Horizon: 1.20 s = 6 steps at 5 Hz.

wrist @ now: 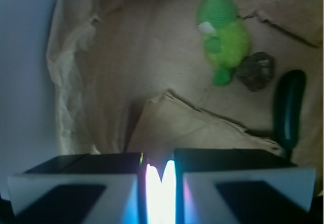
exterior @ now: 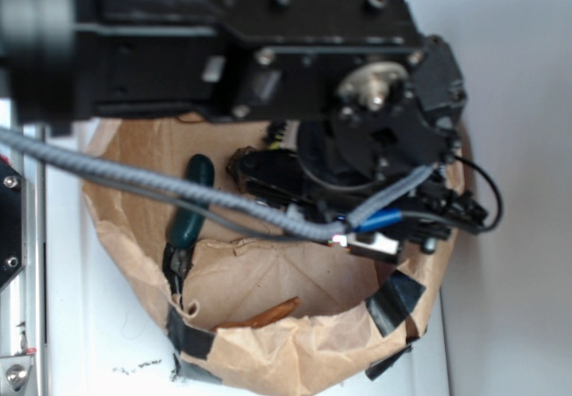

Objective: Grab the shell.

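Arm over the paper bin, shell not yet in hand.

We see the gripper (wrist: 161,183) low centre in the wrist view, its pads nearly together with only a thin bright slit between them, and nothing held. The shell (exterior: 265,315) lies at lower centre of the exterior frame, glossy orange-brown, against the crumpled near wall of the brown paper bin (exterior: 295,360); it is absent from the wrist view. We judge the jaws must spread first, then come down along the shell's long axis so the pads close across its narrow width. Room is tight there: the paper wall and black tape patches (exterior: 189,335) crowd that edge. The open floor sits mid-bin. The green-handled tool, the rock (wrist: 256,71) and the green plush (wrist: 223,36) lie well apart from it.
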Tool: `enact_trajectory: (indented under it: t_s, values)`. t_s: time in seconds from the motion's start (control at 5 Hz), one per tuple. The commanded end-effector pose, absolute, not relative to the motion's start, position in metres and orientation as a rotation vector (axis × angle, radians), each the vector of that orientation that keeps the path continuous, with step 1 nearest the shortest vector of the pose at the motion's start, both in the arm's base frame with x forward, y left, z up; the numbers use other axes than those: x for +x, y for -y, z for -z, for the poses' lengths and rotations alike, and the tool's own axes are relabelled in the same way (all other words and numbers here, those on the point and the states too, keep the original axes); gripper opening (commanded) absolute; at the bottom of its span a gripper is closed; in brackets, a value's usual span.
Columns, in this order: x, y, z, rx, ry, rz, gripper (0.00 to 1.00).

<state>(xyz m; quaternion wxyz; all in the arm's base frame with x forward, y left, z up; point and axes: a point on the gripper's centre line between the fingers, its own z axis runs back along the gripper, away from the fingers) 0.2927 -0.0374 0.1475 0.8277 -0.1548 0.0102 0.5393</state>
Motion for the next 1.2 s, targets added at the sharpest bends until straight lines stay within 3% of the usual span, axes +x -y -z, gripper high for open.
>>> enact_trajectory:
  t_s: [0.0,0.2,0.4,0.6,1.0]
  values:
    - [0.293,0.02,-0.162,-0.368,0.046,-1.153,1.0]
    - [0.293,0.02,-0.162,-0.368,0.046,-1.153,1.0]
    - [0.275,0.023,-0.127,-0.269,0.036,-1.126,1.0]
    - [0.27,0.018,-0.105,-0.223,0.05,-1.127,1.0]
    - [0.275,0.031,-0.079,-0.181,0.01,-1.011,1.0]
